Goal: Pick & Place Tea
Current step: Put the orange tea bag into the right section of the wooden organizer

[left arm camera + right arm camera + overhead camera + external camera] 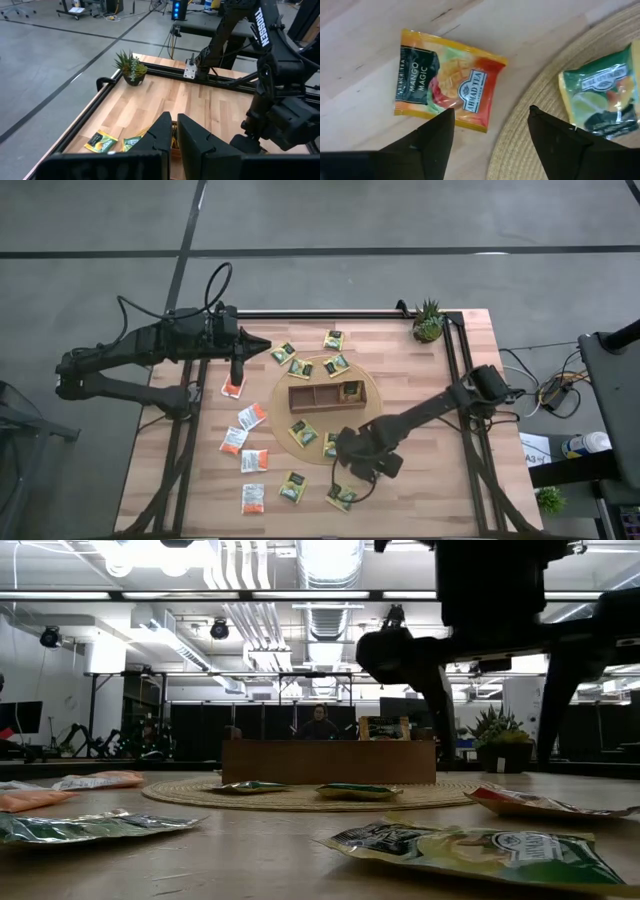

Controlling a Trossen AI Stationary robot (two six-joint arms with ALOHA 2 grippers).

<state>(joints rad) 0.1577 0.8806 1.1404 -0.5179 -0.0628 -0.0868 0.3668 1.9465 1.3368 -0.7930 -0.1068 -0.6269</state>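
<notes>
Tea sachets: small flat square paper packets, yellow-green and orange-red with dark labels, scattered all over the light wooden table (pixel 420 380). Some sit on the round woven mat (pixel 283 385), the orange-white ones (pixel 254 460) lie off toward the left side.
Target sachet: the one I'm lined up on is the orange-red "Mango Magic" packet (pixel 447 82), flat on bare wood just off the mat's edge. A green-yellow packet (pixel 600 97) lies on the mat right beside it.
Right gripper (pixel 492 127): hanging over the near edge of the mat with its fingers spread wide and nothing between them. I'd say they're apart like that so they can come down either side of the mango packet.
Tray: brown wooden three-compartment tray (pixel 327 396) in the middle of the mat. One end compartment seems to have something in it; can't tell what.
Left gripper (pixel 172 132): parked above the far-left sachets, fingers pressed together, holding nothing. Looks like it's just waiting out of the way.
Extras: small potted green plant (pixel 429 321) in the far corner, well clear.
</notes>
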